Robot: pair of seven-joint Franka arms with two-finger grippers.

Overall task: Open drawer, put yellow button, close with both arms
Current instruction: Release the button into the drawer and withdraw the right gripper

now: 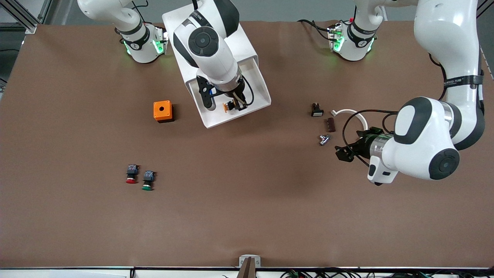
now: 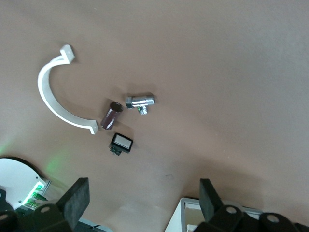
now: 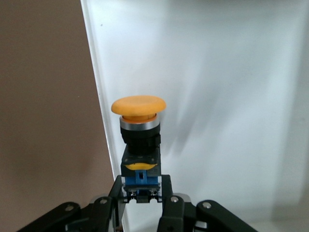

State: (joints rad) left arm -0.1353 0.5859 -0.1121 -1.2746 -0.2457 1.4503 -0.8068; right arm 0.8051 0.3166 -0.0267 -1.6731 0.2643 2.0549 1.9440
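Nearest the front camera, toward the right arm's end of the desk, a red-capped button (image 1: 131, 174) and a green-capped button (image 1: 148, 180) lie side by side, untouched.

Farther in, toward the left arm's edge, your left gripper (image 1: 344, 153) waits with its fingers wide apart and nothing between them, beside a chrome fitting (image 1: 323, 139), a dark tube (image 1: 331, 124), a white curved clip (image 1: 353, 115) and a small black switch (image 1: 317, 110).

Farther still, near mid-desk, an orange box (image 1: 162, 111) stands just beside the drawer (image 1: 261, 89), which is pulled open from the white cabinet (image 1: 231, 40).

Your right gripper (image 1: 236, 107) hangs over the open drawer, clamped on the yellow button (image 3: 138, 126) by its blue base, cap pointing away from the fingers.

Risks, as judgement:
- The button sits over the drawer's floor, nearest the front wall. Release here and it may strike the rim and tip onto the desk.
- The grip is low on the body, so the button could pivot.
- Closing unevenly with two arms could skew the drawer or shove the cabinet.
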